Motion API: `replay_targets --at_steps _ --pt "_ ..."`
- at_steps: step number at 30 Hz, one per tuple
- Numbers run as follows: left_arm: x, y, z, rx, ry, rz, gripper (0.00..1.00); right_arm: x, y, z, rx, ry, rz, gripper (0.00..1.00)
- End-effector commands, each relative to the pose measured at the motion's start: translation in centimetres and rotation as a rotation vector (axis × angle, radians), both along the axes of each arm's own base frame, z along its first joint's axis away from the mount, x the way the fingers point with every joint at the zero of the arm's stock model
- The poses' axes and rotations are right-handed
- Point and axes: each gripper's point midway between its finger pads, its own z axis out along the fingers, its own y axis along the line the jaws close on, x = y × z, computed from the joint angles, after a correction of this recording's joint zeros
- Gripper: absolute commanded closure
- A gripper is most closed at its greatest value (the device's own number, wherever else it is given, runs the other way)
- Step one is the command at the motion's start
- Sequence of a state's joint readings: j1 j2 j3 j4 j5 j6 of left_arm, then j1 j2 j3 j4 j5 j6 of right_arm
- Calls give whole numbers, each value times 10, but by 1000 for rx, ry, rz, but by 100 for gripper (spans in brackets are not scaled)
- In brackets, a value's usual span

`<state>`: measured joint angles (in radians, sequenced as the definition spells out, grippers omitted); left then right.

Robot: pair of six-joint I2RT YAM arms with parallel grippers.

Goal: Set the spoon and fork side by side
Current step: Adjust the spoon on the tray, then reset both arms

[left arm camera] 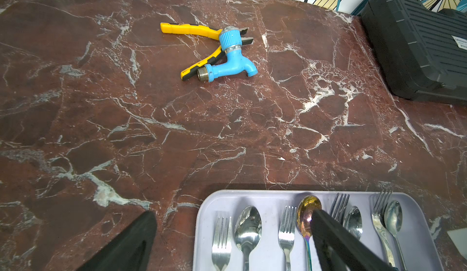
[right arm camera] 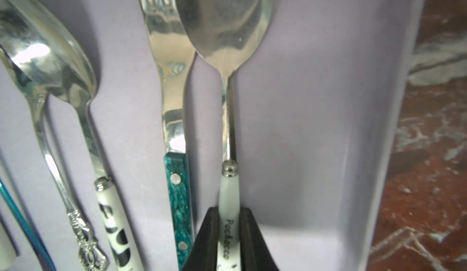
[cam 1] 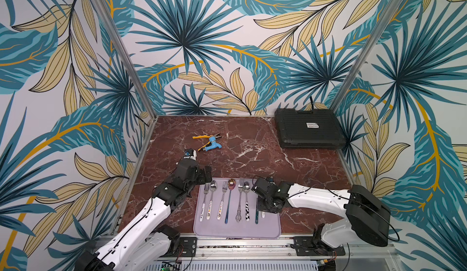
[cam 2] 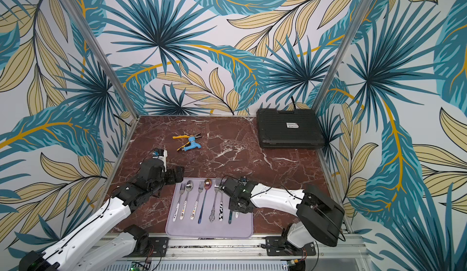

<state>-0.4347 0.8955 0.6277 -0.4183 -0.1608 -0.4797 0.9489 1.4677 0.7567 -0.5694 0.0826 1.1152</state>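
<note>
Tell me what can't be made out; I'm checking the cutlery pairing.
- White-handled steel spoon: bowl, both top views, under the right gripper.
- Teal-handled steel fork: tines, same views, same cover.
- Other handles: left wrist view, cut by the edge.
- Black plastic case: label, both top views, too small.

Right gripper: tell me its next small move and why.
Probably shift the spoon slightly sideways, away from the fork, then let go. The right gripper is shut on the spoon's white handle, and the spoon's bowl overlaps the fork's head on the tray, so the pair is not yet cleanly side by side.
</note>
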Motion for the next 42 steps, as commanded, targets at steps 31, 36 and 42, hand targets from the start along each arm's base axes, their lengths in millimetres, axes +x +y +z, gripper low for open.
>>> replay_targets --at_steps 31,36,42 --pt "1 12 15 11 -43 49 0 45 -61 104 -186 -329 79 0" --pt "2 19 39 2 -102 92 0 71 -98 153 -336 -562 77 0" --pt "14 30 70 12 -168 159 0 93 -141 213 -546 -930 36 1"
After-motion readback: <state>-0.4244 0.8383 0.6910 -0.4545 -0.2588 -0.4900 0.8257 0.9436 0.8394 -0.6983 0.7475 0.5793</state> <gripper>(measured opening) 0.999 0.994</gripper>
